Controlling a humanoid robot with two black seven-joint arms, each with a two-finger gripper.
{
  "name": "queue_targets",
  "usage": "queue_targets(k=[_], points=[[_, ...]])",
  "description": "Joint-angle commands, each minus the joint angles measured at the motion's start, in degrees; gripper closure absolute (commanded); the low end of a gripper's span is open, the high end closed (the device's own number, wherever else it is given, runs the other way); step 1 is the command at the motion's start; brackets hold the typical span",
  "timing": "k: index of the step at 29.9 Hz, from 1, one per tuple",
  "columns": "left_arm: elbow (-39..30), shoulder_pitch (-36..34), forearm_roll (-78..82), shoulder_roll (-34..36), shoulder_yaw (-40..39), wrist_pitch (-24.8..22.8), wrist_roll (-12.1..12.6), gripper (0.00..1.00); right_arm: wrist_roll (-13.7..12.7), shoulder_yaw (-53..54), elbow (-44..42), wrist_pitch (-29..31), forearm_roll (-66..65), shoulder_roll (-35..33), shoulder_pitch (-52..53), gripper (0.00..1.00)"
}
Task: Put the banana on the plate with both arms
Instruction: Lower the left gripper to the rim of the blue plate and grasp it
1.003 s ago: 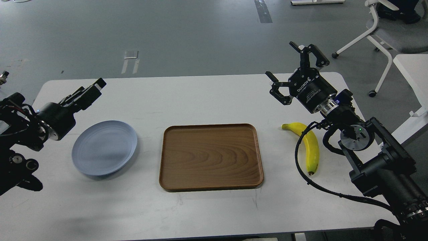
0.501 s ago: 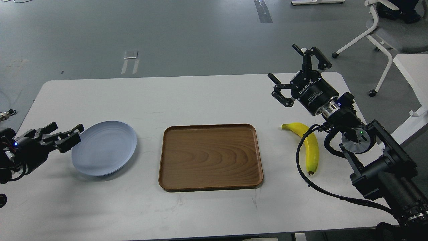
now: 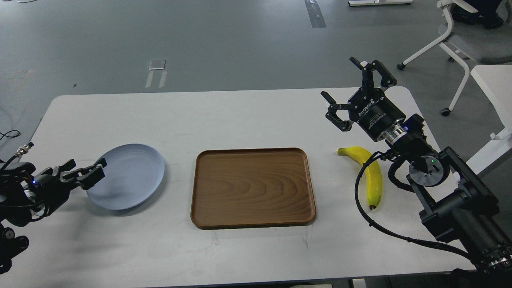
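The yellow banana lies on the white table at the right, dark tip toward me, partly crossed by a black cable. The pale blue-grey plate lies at the left. My left gripper is low at the plate's left rim with its fingers spread; its fingertips overlap the rim and hold nothing that I can see. My right gripper is open and empty, raised above the table just behind the banana's far end and pointing away from me.
A rectangular brown wooden tray lies in the middle of the table between plate and banana. My right arm's thick links fill the near right corner. A white chair and a second white table stand off to the right.
My left arm swung down from the table's upper left to the plate's left rim, then edged right onto the rim. My right gripper shifted slightly right. Banana and tray did not move.
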Motion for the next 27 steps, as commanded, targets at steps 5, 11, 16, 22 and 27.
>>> queue_targets(k=[5,11,16,22,27], points=[[2.2,-0.2,-0.1,-0.6,2.7,0.1,-0.4,0.03,0.0,-0.1,0.1,0.0,0.0,0.0,-0.1,0.0],[2.3,-0.1,-0.8,-1.6,3.2,0.0,-0.4,0.07,0.0,-0.1,0.1,0.0,-0.1,0.0,-0.1,0.0],[2.5,-0.2,-1.0,-1.6,3.2,0.0,-0.1,0.28,0.0,-0.1,0.1,0.0,-0.1,-0.1,-0.4,0.0],[5.1,-0.1,-1.8,-2.2,3.2,-0.1,-0.1,0.34,0.0,-0.1,0.5,0.0,-0.1,-0.2,-0.8,0.0],[5.5,-0.1,-1.9,-2.3,3.2,0.0,-0.1,0.33,0.0,-0.1,0.5,0.0,-0.1,-0.2,-1.1,0.0]])
